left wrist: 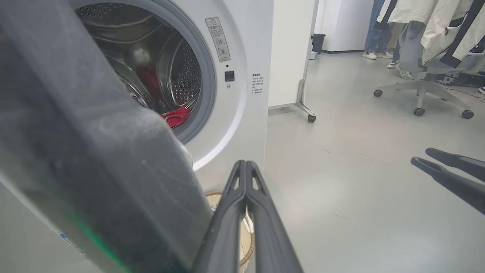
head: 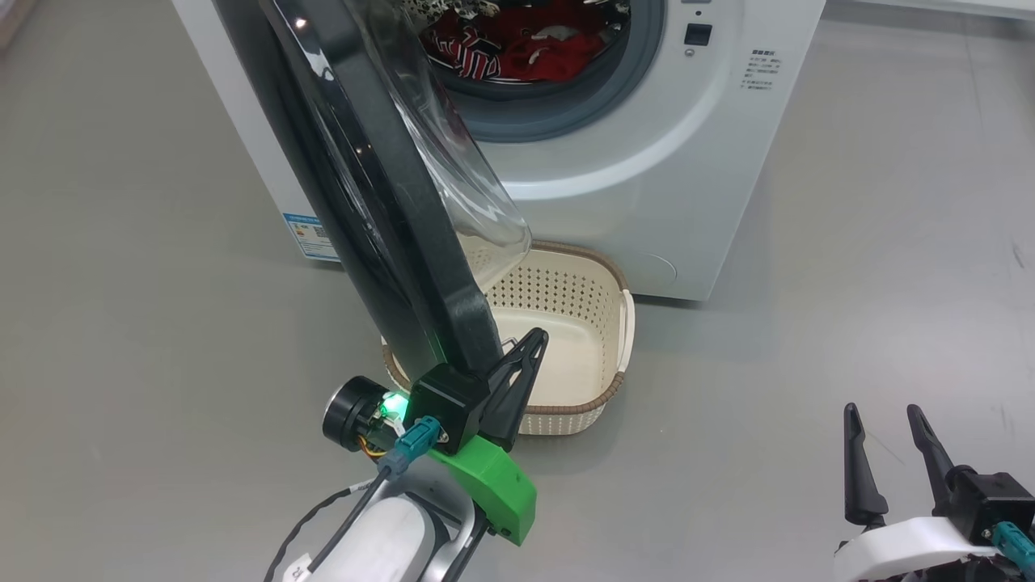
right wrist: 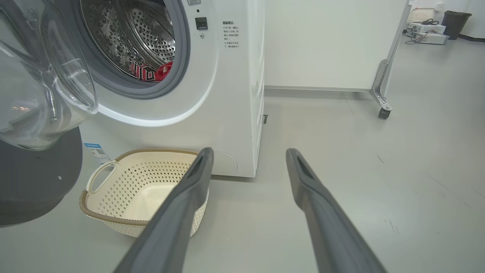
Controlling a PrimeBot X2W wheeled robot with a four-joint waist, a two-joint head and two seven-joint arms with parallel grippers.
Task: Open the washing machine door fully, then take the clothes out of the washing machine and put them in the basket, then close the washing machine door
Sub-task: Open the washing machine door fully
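The white washing machine (head: 687,162) stands ahead with its door (head: 388,202) swung out towards me, black rim edge-on and glass bowl (right wrist: 34,98) facing the drum. Red clothes (head: 534,44) with white stripes lie in the steel drum (right wrist: 151,71) (left wrist: 176,115). The cream basket (head: 566,291) sits on the floor below the opening, holding nothing, partly under the door. My left gripper (head: 530,343) is shut with nothing between its fingers (left wrist: 245,167), close against the inner side of the door's lower outer edge (left wrist: 94,159). My right gripper (head: 881,412) is open and low at the right, clear of everything (right wrist: 249,153).
A white partition on castors (right wrist: 382,110) stands right of the washer. Further right are an office chair (left wrist: 422,87) draped with jackets and a person's legs (left wrist: 373,34). A dark bin (right wrist: 456,22) and a box sit at the far wall. Bare grey floor (head: 849,283) lies around me.
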